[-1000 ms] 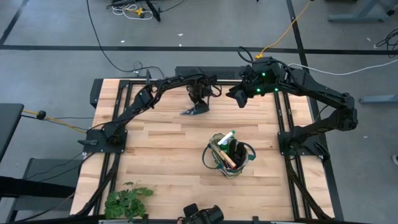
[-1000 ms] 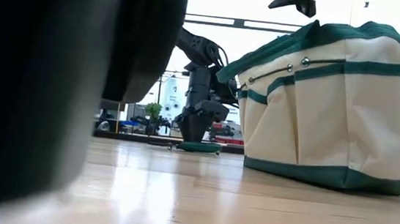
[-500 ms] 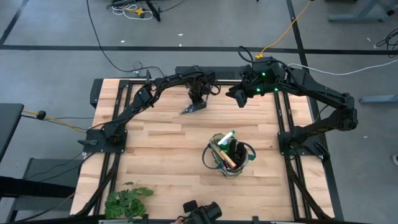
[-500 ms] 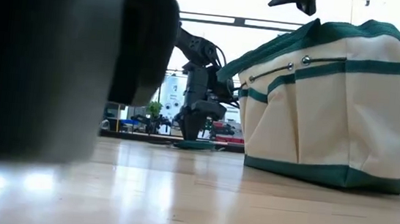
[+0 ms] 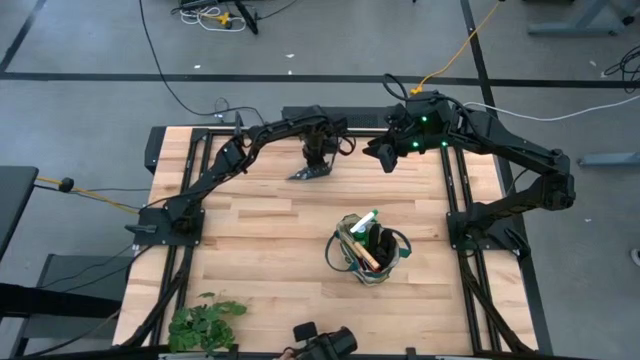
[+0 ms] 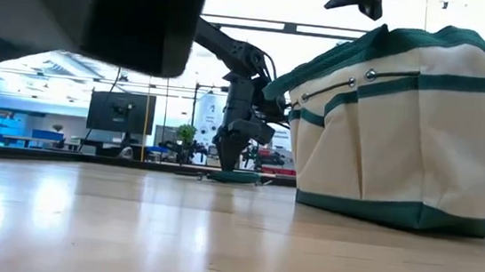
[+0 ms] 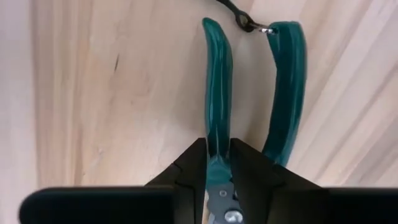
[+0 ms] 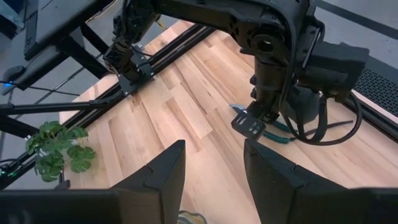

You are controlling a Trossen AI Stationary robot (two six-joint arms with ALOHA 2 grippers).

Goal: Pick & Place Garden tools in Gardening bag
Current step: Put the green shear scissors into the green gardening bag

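Note:
The pruning shears (image 7: 283,87), with teal handles, lie on the table near its far edge, left of middle; they also show in the high view (image 5: 303,176). My left gripper (image 5: 318,162) stands over them, pointing down, shut on one handle. My right gripper (image 5: 385,158) hangs open and empty above the table to the right of the shears. The gardening bag (image 5: 370,252), cream with dark green trim, stands upright right of the table's middle with a green spray bottle (image 5: 368,222) and wooden handles sticking out of it. My left gripper pinches one teal handle (image 7: 217,146) of the shears between its two fingers (image 7: 193,168), close to the pivot end. The fingers come from above, pointing down, and lie across the handle. The shears lie flat on the table (image 6: 234,177), the other handle free beside them.
A leafy green plant bunch (image 5: 205,325) lies at the near left corner. A dark object (image 5: 325,343) sits at the near edge and blocks the top left of the low view (image 6: 138,19). Bare wood lies between the shears and the bag.
My left gripper has shifted a little toward the table's far edge at the shears, and the shears have turned slightly on the table. The dark object close to the low camera has moved up and aside, uncovering most of that view.

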